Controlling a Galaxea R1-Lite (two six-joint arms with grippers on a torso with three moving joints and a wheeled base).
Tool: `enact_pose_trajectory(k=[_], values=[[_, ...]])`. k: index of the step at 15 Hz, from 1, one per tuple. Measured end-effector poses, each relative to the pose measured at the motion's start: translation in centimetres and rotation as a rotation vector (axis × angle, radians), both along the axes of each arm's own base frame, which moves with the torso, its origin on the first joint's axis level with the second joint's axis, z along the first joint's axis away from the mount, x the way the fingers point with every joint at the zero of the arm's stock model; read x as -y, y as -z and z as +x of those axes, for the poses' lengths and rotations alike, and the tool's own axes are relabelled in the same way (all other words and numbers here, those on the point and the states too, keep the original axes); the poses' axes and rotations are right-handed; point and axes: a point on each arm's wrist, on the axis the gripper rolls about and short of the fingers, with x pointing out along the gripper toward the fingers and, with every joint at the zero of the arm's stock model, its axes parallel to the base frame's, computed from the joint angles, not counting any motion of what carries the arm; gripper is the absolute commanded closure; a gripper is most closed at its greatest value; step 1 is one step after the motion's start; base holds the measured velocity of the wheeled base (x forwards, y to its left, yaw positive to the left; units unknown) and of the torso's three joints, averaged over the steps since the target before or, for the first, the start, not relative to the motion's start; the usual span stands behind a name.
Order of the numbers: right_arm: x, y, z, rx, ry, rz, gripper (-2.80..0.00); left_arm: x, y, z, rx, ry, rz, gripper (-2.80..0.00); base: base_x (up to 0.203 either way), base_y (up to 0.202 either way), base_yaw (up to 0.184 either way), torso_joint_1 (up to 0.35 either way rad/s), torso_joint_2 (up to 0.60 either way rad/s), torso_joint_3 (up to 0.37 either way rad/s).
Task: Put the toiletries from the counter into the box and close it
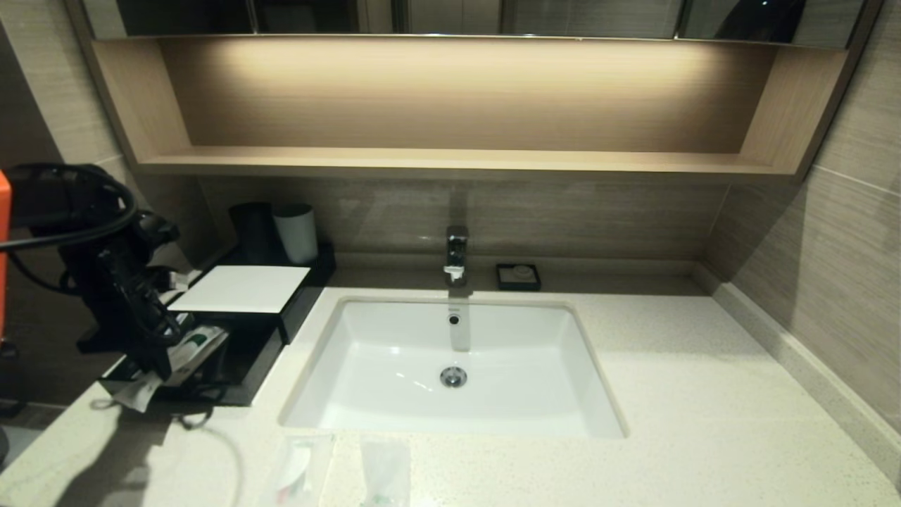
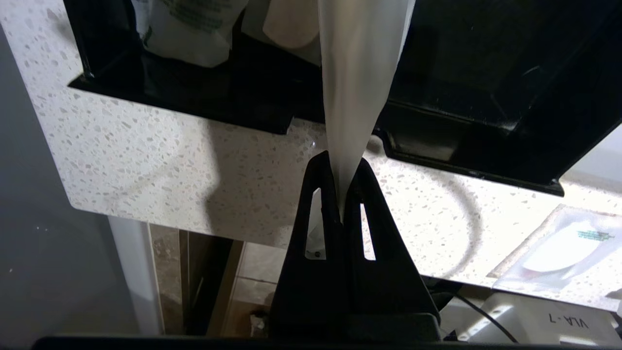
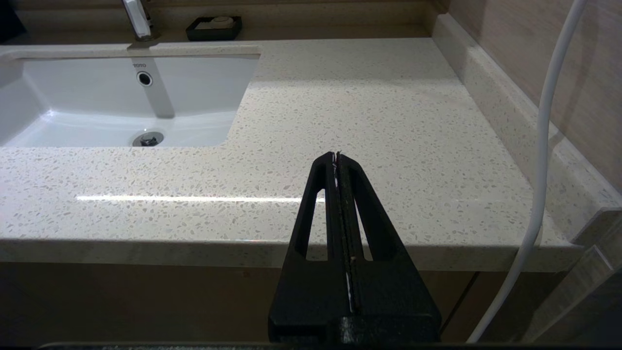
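Observation:
The black box (image 1: 243, 290) with its white top panel stands at the counter's (image 1: 704, 394) back left, and its drawer (image 1: 236, 366) is pulled out toward me. My left gripper (image 1: 158, 366) is shut on the long white stick pack (image 1: 190, 352) with the green band, holding it over the open drawer; in the left wrist view the pack (image 2: 357, 87) runs from the fingertips (image 2: 326, 167) over the drawer (image 2: 486, 112). Two translucent sachets (image 1: 299, 468) (image 1: 386, 472) lie on the counter's front edge before the sink. My right gripper (image 3: 336, 156) is shut and empty, off the counter's front right.
The white sink basin (image 1: 450, 366) with its tap (image 1: 456, 255) fills the counter's middle. A grey cup (image 1: 296, 232) and a dark cup stand behind the box. A small black soap dish (image 1: 518, 276) sits behind the sink. The wooden shelf (image 1: 450, 163) runs above.

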Motion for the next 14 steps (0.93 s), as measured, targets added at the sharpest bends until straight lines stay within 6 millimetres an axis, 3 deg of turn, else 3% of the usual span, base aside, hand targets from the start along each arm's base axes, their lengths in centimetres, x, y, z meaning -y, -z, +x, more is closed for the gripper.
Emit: enact_pose_trajectory(k=[14], values=[[0.0, 0.0, 0.0, 0.000, 0.000, -0.001, 0.00, -0.3, 0.6, 1.6, 0.103, 0.010, 0.030, 0.00, 0.000, 0.000, 0.000, 0.000, 0.00, 0.000]])
